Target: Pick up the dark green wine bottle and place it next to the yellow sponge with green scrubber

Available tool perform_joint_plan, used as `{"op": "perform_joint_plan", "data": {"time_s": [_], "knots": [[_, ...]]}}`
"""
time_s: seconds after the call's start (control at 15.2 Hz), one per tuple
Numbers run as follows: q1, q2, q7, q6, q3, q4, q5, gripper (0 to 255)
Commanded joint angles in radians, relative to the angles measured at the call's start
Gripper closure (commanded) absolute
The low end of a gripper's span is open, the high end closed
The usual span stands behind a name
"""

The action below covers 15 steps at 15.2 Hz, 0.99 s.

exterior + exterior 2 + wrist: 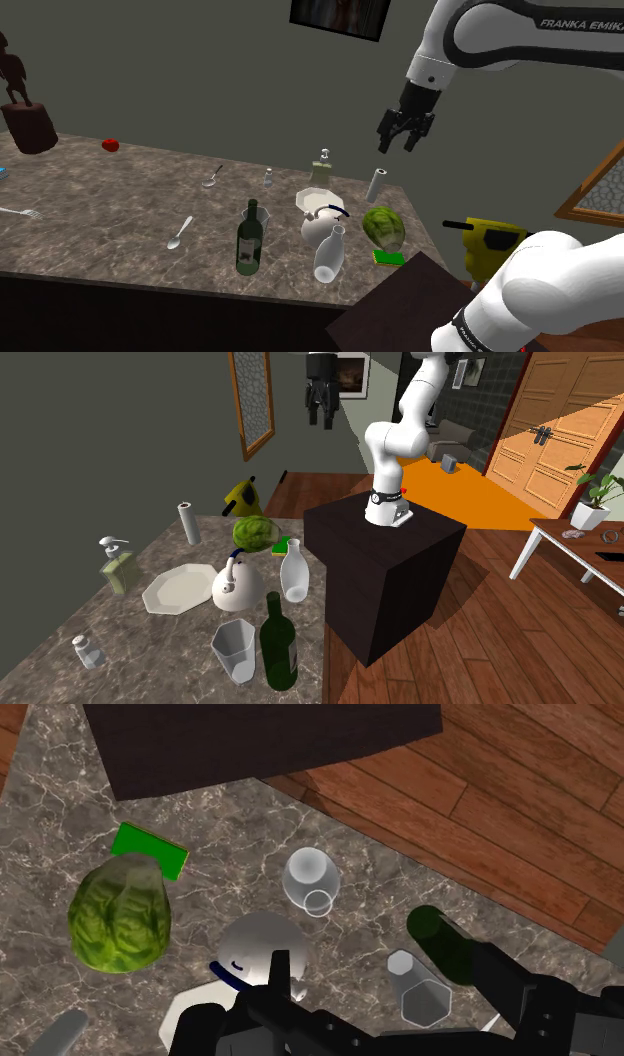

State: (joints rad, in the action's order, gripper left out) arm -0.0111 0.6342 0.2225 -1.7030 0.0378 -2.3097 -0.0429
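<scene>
Dark green wine bottle [249, 240] stands upright near the front edge of the counter [110, 220] in the shoulder view, a clear tumbler [255, 211] just behind it. To its right come the white teapot [322, 226], a clear bottle [330, 254], then the cabbage [384, 227] with the green-topped sponge [388, 258] at its foot. Gripper [404, 128] hangs high above the right end, jaws apart and holding nothing. Assessment: glass, rigid, smooth, probably heavy and breakable, so grasp the body squarely below the shoulder, not the neck.

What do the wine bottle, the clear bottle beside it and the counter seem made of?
Counter: looks like polished stone, brown-grey with pale veins.
Wine bottle: likely glass, dark green and glossy.
Clear bottle: probably glass, transparent, with the surface behind showing through.
</scene>
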Motion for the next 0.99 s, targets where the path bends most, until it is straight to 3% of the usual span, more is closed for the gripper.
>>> {"op": "perform_joint_plan", "data": {"time_s": [0.0,0.92], "knots": [[-0.007,-0.055,0.032,-0.057,0.024,-0.006,-0.015,0],[-0.042,-0.537,0.229,-0.326,0.147,0.169,-0.033,0]]}}
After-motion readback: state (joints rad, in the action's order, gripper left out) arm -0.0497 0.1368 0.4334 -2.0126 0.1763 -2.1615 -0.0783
